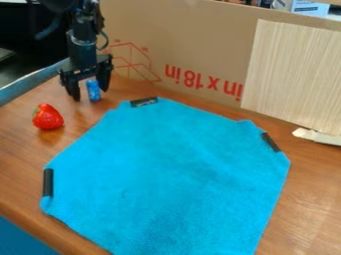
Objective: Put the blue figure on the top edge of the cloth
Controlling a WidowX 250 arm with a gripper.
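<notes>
One black robot arm (83,47) is hanging beyond the upper left corner of a bright blue cloth (173,174), which is lying across a wooden table (20,159). Its pincer (90,95) is pointing down with its fingers standing apart, one on either side of the small blue figure (93,90). The figure is standing upright off the cloth, just past that same corner, and is sitting closer to the finger nearer the cloth; whether they are touching, I cannot tell.

The step in hand is looking like the grasp. Doing it well is probably meaning centring the pincer on the figure first, so that both fingers are meeting it together and neither is tipping it over. A narrow, smooth-looking body like this is likely wanting a low, even, gentle squeeze.

A red strawberry (47,117) is resting left of the cloth, so lifting straight up before swinging toward the cloth is keeping clear of it. The cloth's top edge is running beside a cardboard panel (193,45), which is leaving modest room. Lowering softly there, past the black strip (144,101) at the cloth's upper left corner, is seeming wisest.
</notes>
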